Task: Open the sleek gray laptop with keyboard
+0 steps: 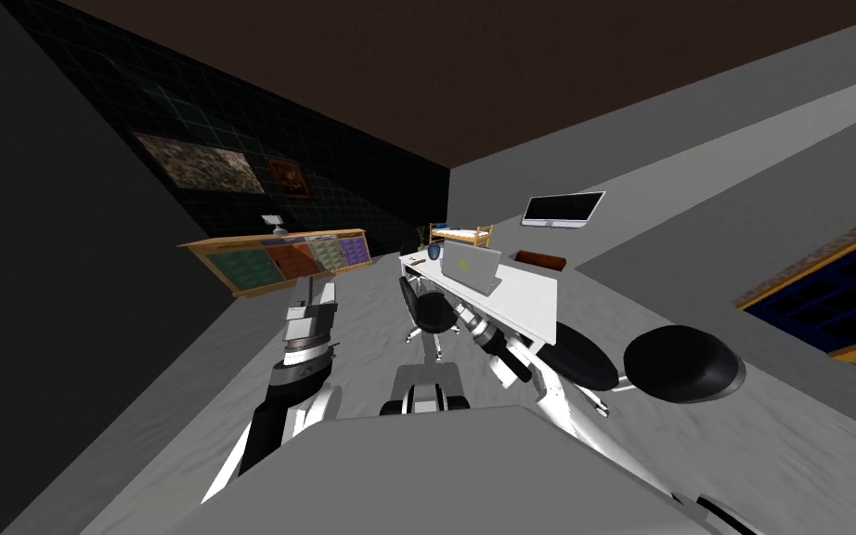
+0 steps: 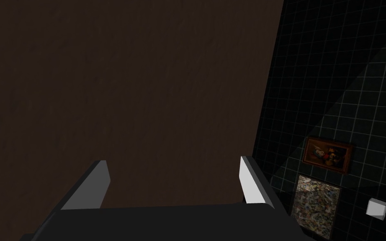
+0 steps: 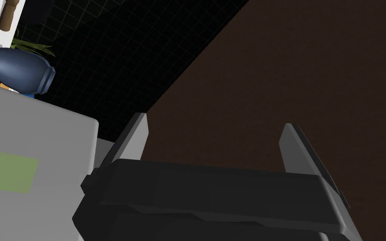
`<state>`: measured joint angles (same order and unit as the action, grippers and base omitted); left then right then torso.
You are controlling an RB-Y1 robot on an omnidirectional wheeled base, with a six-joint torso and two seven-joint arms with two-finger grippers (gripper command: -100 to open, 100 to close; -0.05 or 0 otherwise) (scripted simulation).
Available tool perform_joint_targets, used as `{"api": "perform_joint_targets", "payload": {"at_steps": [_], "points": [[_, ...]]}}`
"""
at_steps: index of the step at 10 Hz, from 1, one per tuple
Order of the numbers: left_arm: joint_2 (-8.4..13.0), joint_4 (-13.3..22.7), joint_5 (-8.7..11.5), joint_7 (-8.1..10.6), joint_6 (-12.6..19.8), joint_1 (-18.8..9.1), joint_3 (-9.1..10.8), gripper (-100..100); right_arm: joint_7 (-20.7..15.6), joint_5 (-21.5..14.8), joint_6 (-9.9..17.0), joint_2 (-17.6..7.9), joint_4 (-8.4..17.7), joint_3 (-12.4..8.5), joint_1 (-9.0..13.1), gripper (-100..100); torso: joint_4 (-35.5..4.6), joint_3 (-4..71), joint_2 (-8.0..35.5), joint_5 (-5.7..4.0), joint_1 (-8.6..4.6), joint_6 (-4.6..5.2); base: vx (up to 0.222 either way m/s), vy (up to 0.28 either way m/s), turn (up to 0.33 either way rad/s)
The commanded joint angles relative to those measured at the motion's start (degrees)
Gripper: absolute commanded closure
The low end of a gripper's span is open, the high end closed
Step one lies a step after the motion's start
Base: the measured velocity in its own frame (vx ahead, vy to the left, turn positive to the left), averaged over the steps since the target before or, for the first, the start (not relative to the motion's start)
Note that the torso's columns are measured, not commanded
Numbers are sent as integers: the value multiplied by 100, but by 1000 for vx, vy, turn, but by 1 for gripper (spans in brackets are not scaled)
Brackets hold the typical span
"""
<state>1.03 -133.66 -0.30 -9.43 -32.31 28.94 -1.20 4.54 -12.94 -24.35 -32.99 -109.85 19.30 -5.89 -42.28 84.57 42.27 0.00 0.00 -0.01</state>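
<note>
Head view first: the laptop (image 1: 471,267) sits on the white desk (image 1: 533,302) across the room, its grey lid with a green square facing me. A blue vase (image 1: 434,252) stands just behind it and a black office chair (image 1: 431,311) is tucked in at the desk's near side. The right arm (image 1: 514,358) reaches along the desk edge toward the laptop. The left arm (image 1: 305,348) is raised off to the side, well apart from the desk.

Over to the left wrist view: the left gripper (image 2: 173,163) has its fingers spread wide and nothing between them. It's idle.

Now the right wrist view, where the work is. The right gripper (image 3: 215,125) is also fully spread and holding nothing. One finger (image 3: 135,134) stands just beside the corner of the laptop's lid (image 3: 33,138). The green square (image 3: 8,171) sits further in on that lid, and the vase lies beyond it. I can't tell whether that finger touches the lid edge, or whether the lid has lifted off its base at all.

I'd call the step in hand getting purchase on the lid's free edge. To do it well:
- Slide the gripper sideways so one finger goes under the lip of the lid rather than beside its corner.
- Lift in an arc about the hinge, not straight up.
- Keep the push gentle, because a light laptop will probably skate across the smooth desk toward the vase.
- Catch the edge near its middle, which should stop the lid from twisting.
</note>
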Motion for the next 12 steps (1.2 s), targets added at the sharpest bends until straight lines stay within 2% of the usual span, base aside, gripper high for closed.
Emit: {"api": "perform_joint_targets", "payload": {"at_steps": [1,2,3,4,5,6,7,8,9,10,11,12], "points": [[0,0,0,0,0,0,0,0,-12,-109,-13,-408,328,237,284,-100,-1,-1,2,0,0,2,1,15,104],[0,0,0,0,0,0,0,0,-12,-109,-13,-488,328,237,284,-100,0,0,1,0,1,-1,4,12,56],[0,0,0,0,0,0,0,0,-23,-181,-35,-697,589,395,486,-100,-1,-1,2,0,0,3,6,14,112],[0,0,0,0,0,0,0,0,-23,-181,-35,-787,589,395,486,-100,0,0,0,0,0,0,5,10,49],[0,0,0,0,0,0,0,0,-34,-253,-56,-1012,849,555,690,-100,-1,-1,1,0,-1,3,5,12,88],[0,0,0,0,0,0,0,0,-34,-253,-56,-1088,861,555,690,-100,0,0,0,0,0,0,5,10,52],[0,0,0,0,0,0,0,0,-45,-326,-75,-1288,1144,714,897,-100,-1,-1,2,0,-1,3,6,16,93],[0,0,0,0,0,0,0,0,-45,-326,-75,-1387,1144,714,897,-100,0,0,0,1,2,-1,6,12,57],[0,0,0,0,0,0,0,0,-57,-397,-93,-1601,1371,874,1107,-100,0,-1,2,0,0,3,7,12,83],[0,0,0,0,0,0,0,0,-57,-397,-93,-1684,1437,874,1107,-100,0,0,0,0,0,0,6,10,60],[0,0,0,0,0,0,0,0,-69,-469,-109,-1891,1693,1034,1318,-100,-1,-1,2,0,-1,3,4,16,107],[0,0,0,0,0,0,0,0,-69,-469,-109,-1976,1740,1034,1318,-100,-1,-1,1,0,1,0,4,10,61]]}}
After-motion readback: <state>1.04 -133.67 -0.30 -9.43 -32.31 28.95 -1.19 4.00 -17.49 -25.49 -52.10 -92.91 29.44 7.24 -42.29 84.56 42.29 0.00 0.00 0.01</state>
